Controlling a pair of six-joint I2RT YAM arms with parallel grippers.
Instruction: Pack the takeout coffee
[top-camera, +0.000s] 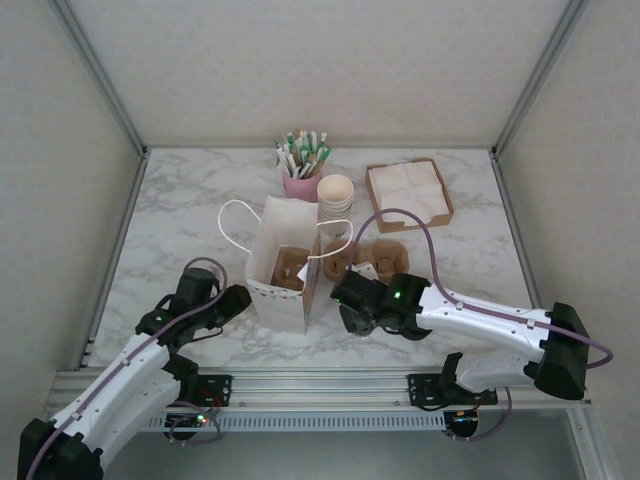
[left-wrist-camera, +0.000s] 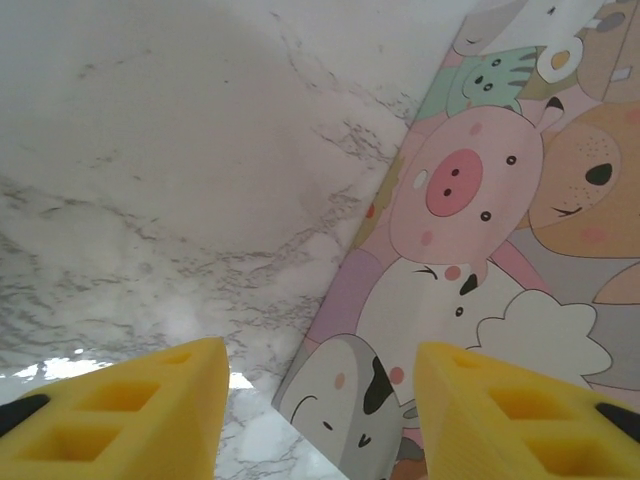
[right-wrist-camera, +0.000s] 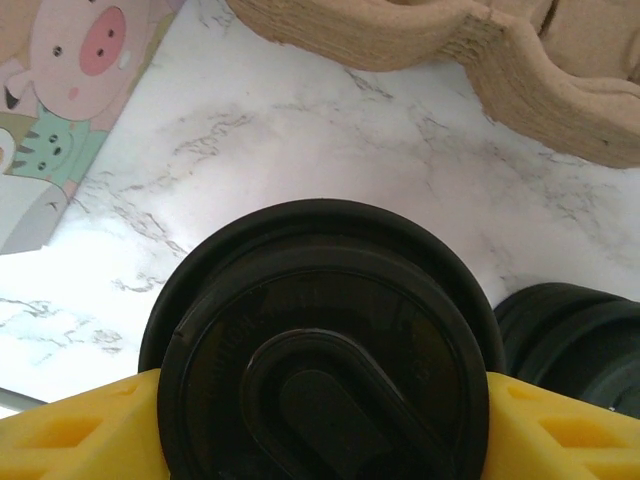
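From above, the right tool (top-camera: 350, 298) sits just right of the paper bag (top-camera: 285, 250), the left tool (top-camera: 238, 300) just left of it. The left wrist shows its fingers (left-wrist-camera: 130, 410) apart and empty over the desk (left-wrist-camera: 180, 180). At the right wrist the takeout coffee (right-wrist-camera: 320, 340) stands upright between that tool's fingers, black lid glossy and round; clamped or not, I cannot tell.

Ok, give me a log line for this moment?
left tool open, beside bag | right tool straddling takeout coffee lid, grip unconfirmed | coffee outside bag, not yet packed
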